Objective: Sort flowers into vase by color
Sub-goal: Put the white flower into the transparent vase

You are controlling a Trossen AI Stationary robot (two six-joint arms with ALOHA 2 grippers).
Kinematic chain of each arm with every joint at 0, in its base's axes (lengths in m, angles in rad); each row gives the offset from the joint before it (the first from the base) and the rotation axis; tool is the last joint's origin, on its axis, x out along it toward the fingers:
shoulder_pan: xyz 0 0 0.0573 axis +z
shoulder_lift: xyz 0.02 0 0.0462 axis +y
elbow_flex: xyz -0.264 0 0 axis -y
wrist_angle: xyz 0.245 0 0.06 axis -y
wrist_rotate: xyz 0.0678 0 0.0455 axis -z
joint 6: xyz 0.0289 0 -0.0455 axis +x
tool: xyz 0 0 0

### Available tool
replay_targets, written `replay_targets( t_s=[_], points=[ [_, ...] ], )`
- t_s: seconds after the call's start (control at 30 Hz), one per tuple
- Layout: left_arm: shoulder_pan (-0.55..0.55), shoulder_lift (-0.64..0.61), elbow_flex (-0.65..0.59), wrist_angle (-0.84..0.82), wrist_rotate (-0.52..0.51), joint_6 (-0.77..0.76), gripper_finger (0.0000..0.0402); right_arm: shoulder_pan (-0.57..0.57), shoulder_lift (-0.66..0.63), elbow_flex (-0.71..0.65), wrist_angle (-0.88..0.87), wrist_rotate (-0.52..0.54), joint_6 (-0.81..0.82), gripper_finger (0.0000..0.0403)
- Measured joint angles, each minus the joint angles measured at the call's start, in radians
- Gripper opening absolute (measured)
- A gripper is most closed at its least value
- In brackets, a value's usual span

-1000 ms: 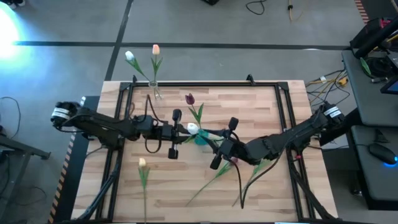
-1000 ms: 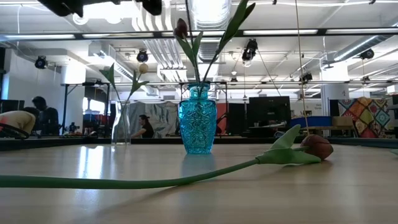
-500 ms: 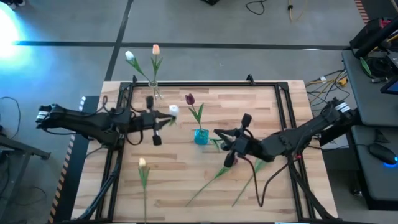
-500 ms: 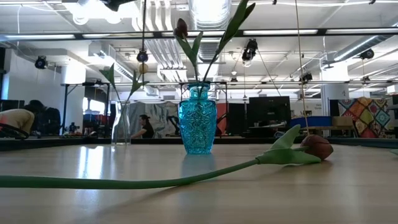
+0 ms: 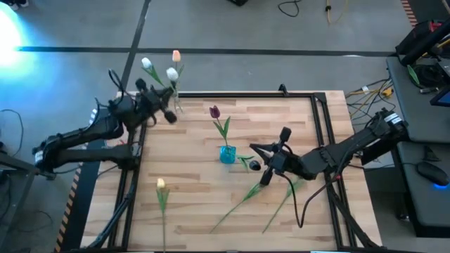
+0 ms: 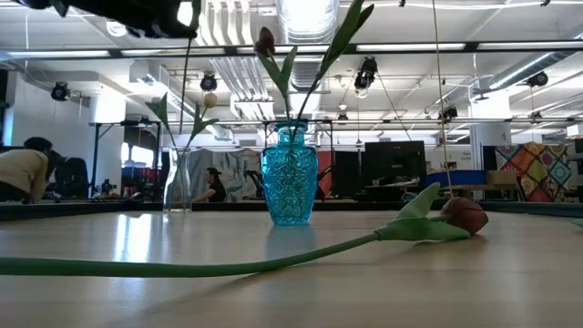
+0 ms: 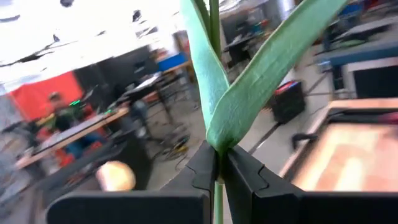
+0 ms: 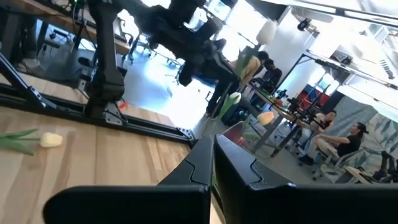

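Observation:
My left gripper is high over the table's far left corner, shut on a white tulip just above the clear vase. That vase holds a white tulip and a peach one. The blue vase stands mid-table with a purple tulip in it. My right gripper is shut, right of the blue vase, above a purple tulip lying flat on the table. A cream tulip lies near the left front. My left gripper pinches the white tulip's stem between its two fingers, just below where a leaf branches off. The tulip is lifted clear and roughly upright; its thin lower stem hangs below the fingers over the clear vase.
Loose green stems and leaves lie on the near right part of the table. A black frame borders the wooden top. People are in the room beyond the table.
My left gripper has swung from beside the blue vase toward the far left corner and risen, carrying the white tulip to the clear vase. My right gripper has drawn back a little toward the table's right edge.

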Motion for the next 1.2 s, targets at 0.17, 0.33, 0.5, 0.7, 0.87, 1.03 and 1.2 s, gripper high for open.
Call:
replay_targets(
  t_s=[0.17, 0.33, 0.5, 0.7, 0.87, 1.03, 1.2],
  points=[
    [0.189, 0.045, -0.001, -0.007, 0.135, -0.023, 0.0, 0.0, 0.012, -0.001, 0.0, 0.002, -0.002, 0.0009],
    [0.297, 0.1, -0.002, 0.029, 0.187, -0.024, 0.0, 0.0, 0.012, -0.001, 0.0, 0.001, -0.001, 0.0009],
    [0.324, 0.136, -0.002, 0.089, 0.2, -0.017, 0.0, 0.0, 0.013, -0.001, 0.0, 0.001, -0.001, 0.0009],
    [0.322, 0.123, -0.002, 0.107, 0.227, -0.046, 0.0, 0.0, 0.013, -0.001, -0.001, 0.0, 0.005, 0.0009],
    [0.322, 0.114, 0.006, 0.108, 0.226, -0.059, 0.0, 0.0, 0.013, -0.001, -0.001, 0.0, 0.005, 0.0009],
    [0.33, 0.141, 0.001, 0.103, 0.222, -0.059, 0.0, 0.0, 0.013, -0.001, 0.0, 0.0, 0.007, 0.0009],
    [0.36, 0.194, -0.018, 0.108, 0.218, -0.059, 0.0, 0.0, 0.013, -0.001, -0.006, 0.0, 0.011, 0.0009]
  ],
)
